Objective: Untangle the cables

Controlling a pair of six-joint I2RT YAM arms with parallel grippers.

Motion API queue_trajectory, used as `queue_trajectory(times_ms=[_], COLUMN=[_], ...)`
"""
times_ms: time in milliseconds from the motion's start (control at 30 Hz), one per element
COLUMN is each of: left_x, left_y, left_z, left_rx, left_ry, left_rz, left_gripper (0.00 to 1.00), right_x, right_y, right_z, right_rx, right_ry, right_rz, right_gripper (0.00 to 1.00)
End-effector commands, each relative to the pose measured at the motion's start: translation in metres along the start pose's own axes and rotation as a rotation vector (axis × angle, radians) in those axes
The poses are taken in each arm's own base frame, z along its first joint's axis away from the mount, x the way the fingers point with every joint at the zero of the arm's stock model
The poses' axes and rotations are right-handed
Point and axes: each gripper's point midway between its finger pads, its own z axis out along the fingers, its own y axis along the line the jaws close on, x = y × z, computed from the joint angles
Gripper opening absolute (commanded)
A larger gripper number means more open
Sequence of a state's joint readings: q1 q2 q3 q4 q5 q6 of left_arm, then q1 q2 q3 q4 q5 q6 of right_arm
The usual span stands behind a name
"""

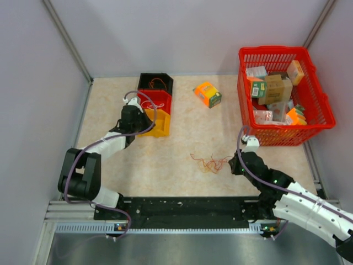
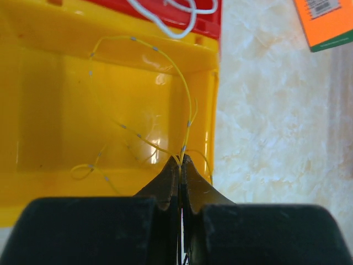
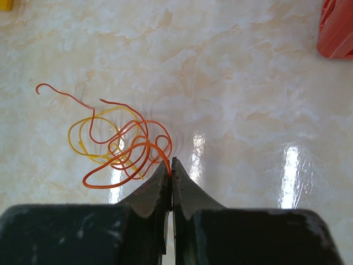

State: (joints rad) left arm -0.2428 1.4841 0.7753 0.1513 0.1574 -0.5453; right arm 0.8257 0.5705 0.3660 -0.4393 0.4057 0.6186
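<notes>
In the top view, the left gripper (image 1: 138,118) is seen over the yellow bin (image 1: 160,128), the nearest of three stacked bins at the far left. The right gripper (image 1: 233,164) is set at the right edge of the cables (image 1: 209,162), a loose clump on the table (image 1: 182,138), well apart from the bins.

In the left wrist view, the jaws are pressed together on a yellow wire (image 2: 155,49), which arches above the bin's inside. A white wire (image 2: 176,28) is seen in the red bin (image 2: 208,22) beyond.

In the right wrist view, the jaws are pinched shut on an orange strand (image 3: 144,144) at the clump's right edge. Its loops are interlaced with yellow and reddish ones.

Nothing is seen pinning the clump down, so a pull by the right gripper would likely drag it along whole or tighten the loops into a knot. So thin a strand could also slip from the pinch. The springy yellow wire might cling to the fingers on release, or flick over the bin wall.
</notes>
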Motion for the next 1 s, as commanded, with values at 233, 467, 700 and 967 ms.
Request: queue_trajectory(times_ms=[233,467,700,967], left_x=[-0.009,-0.030,-0.047,-0.046], left_y=[0.017,-0.004,-0.020,-0.024], left_z=[0.000,0.008,-0.035,-0.092], left_rx=[-0.179,-0.100,-0.050,-0.039], left_ry=[0.075,0.118,0.032,-0.020], left_rz=[-0.217,-0.246,-0.198,-0.065], left_gripper=[0.00,0.21,0.89,0.88], right_x=[-0.003,-0.002,-0.002,-0.001], right_y=[0.002,0.002,0.003,0.004], right_z=[0.004,0.005,0.005,0.007], right_rx=[-0.004,-0.005,-0.010,-0.008], right_ry=[-0.016,-0.012,-0.007,0.006], right_rz=[-0.004,-0.004,-0.008,-0.016], right_gripper=[0.02,0.02,0.02,0.02])
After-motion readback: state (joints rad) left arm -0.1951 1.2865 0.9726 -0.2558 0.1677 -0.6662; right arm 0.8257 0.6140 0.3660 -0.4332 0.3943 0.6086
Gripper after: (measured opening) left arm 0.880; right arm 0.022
